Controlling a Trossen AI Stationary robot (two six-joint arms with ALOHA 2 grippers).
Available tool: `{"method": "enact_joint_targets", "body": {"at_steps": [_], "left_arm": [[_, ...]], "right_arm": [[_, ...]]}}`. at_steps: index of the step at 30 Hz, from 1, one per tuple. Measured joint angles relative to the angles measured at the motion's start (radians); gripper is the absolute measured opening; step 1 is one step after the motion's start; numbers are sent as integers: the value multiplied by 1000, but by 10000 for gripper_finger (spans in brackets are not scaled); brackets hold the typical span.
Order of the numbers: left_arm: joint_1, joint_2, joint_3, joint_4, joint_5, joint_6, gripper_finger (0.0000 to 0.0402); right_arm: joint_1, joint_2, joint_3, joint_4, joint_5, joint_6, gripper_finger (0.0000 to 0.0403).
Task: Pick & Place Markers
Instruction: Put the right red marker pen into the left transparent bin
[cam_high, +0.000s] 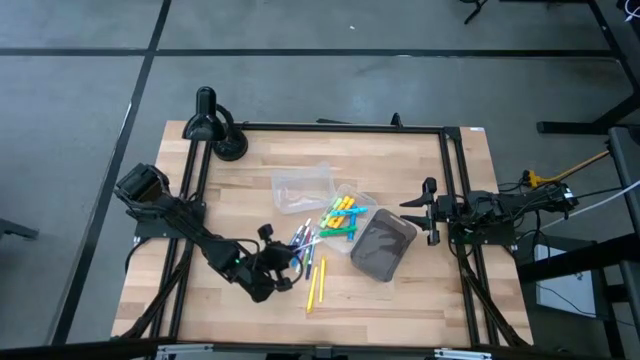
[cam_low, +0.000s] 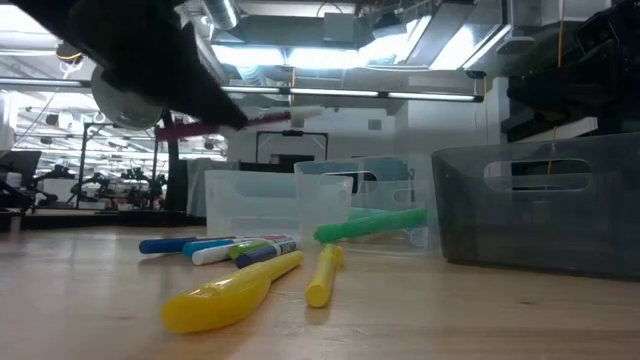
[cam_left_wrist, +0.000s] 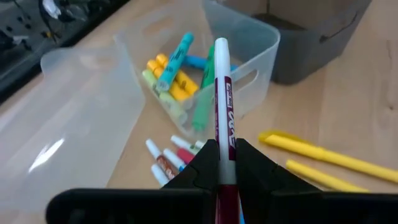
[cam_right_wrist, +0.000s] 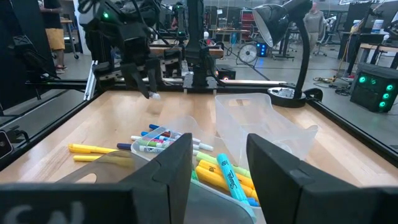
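My left gripper (cam_high: 283, 268) hangs above the table's near middle, shut on a white marker with a dark red end (cam_left_wrist: 222, 93). That marker also shows in the low view (cam_low: 235, 122). Below it, several loose markers (cam_high: 305, 240) lie on the wood, with two yellow ones (cam_high: 315, 285) nearer the front edge. A clear tray (cam_high: 345, 222) holds more markers in yellow, green and blue (cam_left_wrist: 177, 74). My right gripper (cam_high: 425, 210) waits open and empty at the right, beside the dark grey bin (cam_high: 383, 245). My left gripper pinches the marker between its two fingers (cam_left_wrist: 200, 167) near its dark red end (cam_left_wrist: 225, 190). The fingers lie along the marker, whose white barrel sticks out forward past the fingertips. It is held about level and lifted clear of the table (cam_low: 290, 115).
A second clear tray (cam_high: 303, 185) stands empty toward the far side. A black desk lamp (cam_high: 215, 125) stands at the far left corner. Black frame rails (cam_high: 455, 180) run along the table's sides.
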Motion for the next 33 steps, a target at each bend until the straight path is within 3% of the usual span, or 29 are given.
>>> {"method": "enact_joint_targets", "body": {"at_steps": [20, 33], "left_arm": [[42, 0, 107, 1, -29, 183, 29], [134, 0, 118, 1, 37, 224, 29]], "right_arm": [[0, 0, 0, 0, 0, 0, 152], [0, 0, 0, 0, 0, 0, 152]]}}
